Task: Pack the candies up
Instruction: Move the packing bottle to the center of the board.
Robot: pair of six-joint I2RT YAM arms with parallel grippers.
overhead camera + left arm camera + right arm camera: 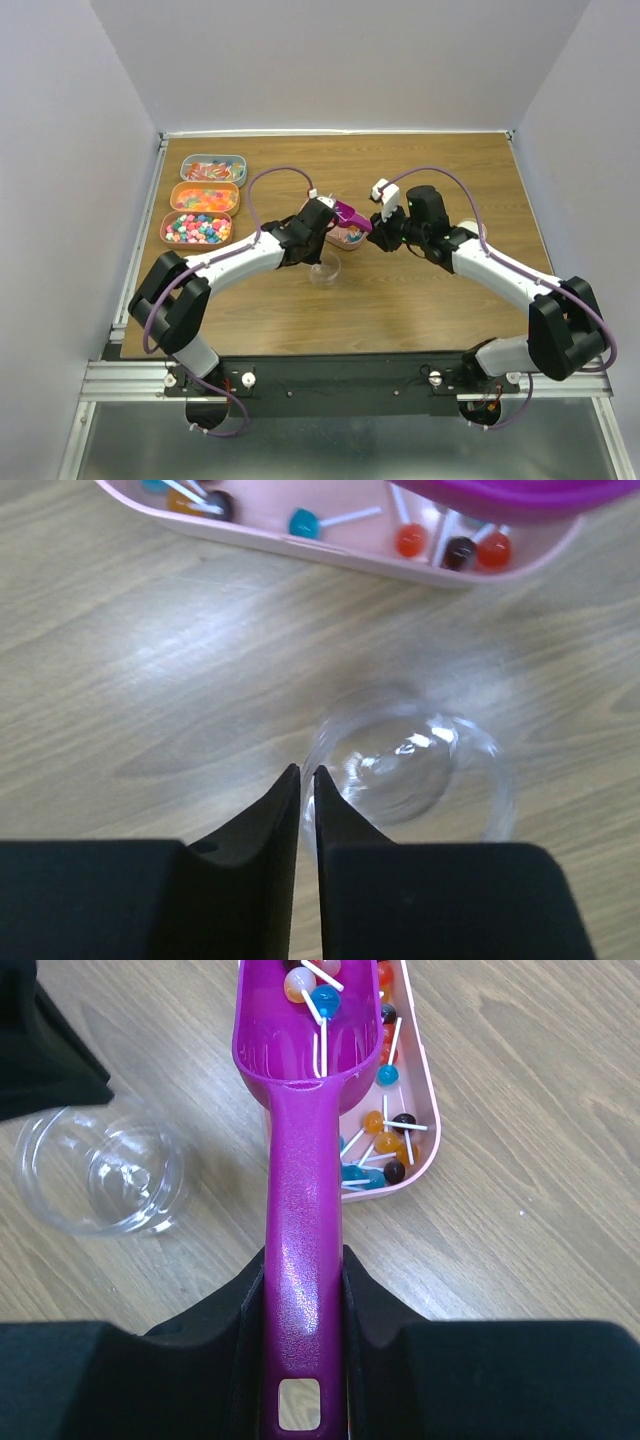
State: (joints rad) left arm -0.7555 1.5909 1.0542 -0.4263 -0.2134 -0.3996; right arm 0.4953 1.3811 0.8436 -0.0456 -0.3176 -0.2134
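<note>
Right gripper [303,1260]: your jaws clamp the magenta scoop [300,1090], candies [322,998] inside.
Left gripper [307,772]: nearly closed at clear cup [400,770] rim; grip unclear.
Under scoop: pink tray [418,1070].

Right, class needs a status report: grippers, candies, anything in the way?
Left gripper pinching clear cup rim. Right gripper holds scoop, candies loaded. Cup mouth unobstructed.

Bright even light, soft shadows, mild wrist-view blur
</note>
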